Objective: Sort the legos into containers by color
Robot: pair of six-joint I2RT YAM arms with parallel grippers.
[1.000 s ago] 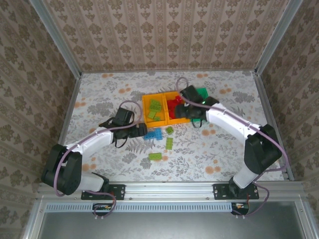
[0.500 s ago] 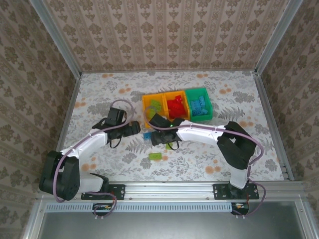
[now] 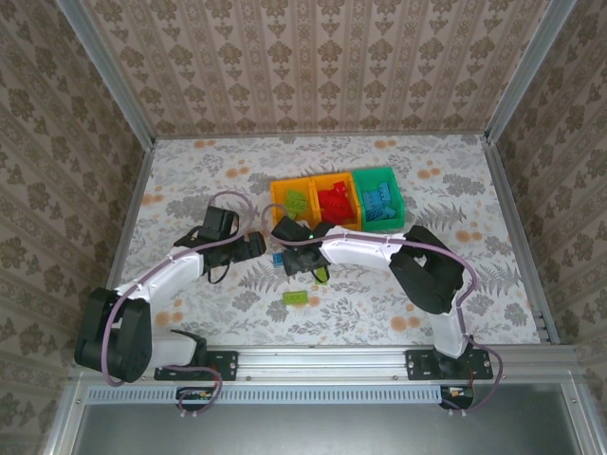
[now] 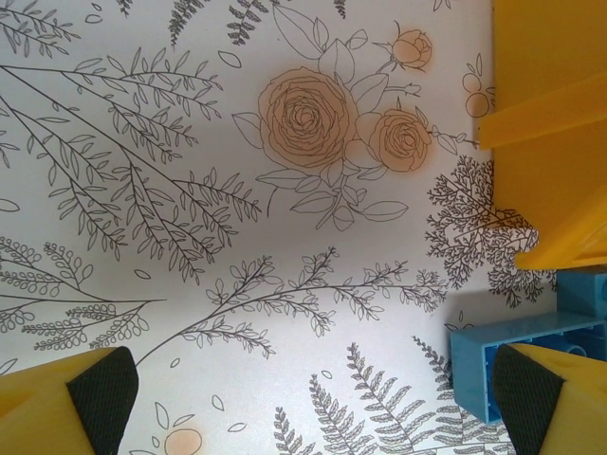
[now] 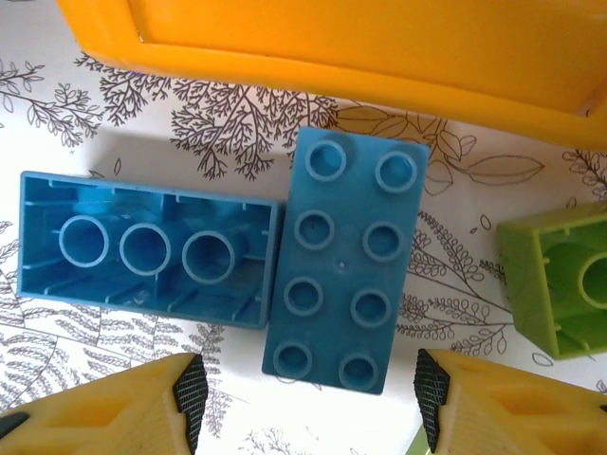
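Two blue legos lie side by side in front of the orange container [image 5: 332,38]: one studs up [image 5: 346,258], one upside down [image 5: 147,248]. My right gripper [image 5: 310,403] is open, its pads on either side of the studs-up brick's near end and clear of it. A lime green lego [image 5: 560,280] lies to the right. From above, the right gripper [image 3: 302,261] hovers over those bricks. My left gripper [image 4: 313,398] is open above bare table, with a blue lego [image 4: 517,355] by its right finger. Another green lego [image 3: 295,298] lies nearer the front.
Three containers stand in a row at the back: an orange one [image 3: 281,194] with green legos, an orange one [image 3: 334,179] with red legos, and a green one [image 3: 377,174] with blue legos. The left gripper [image 3: 254,245] is just left of the loose bricks.
My right arm swung from the containers down and left to the blue legos, and its jaws have narrowed a little. The left gripper drew back slightly to the left.
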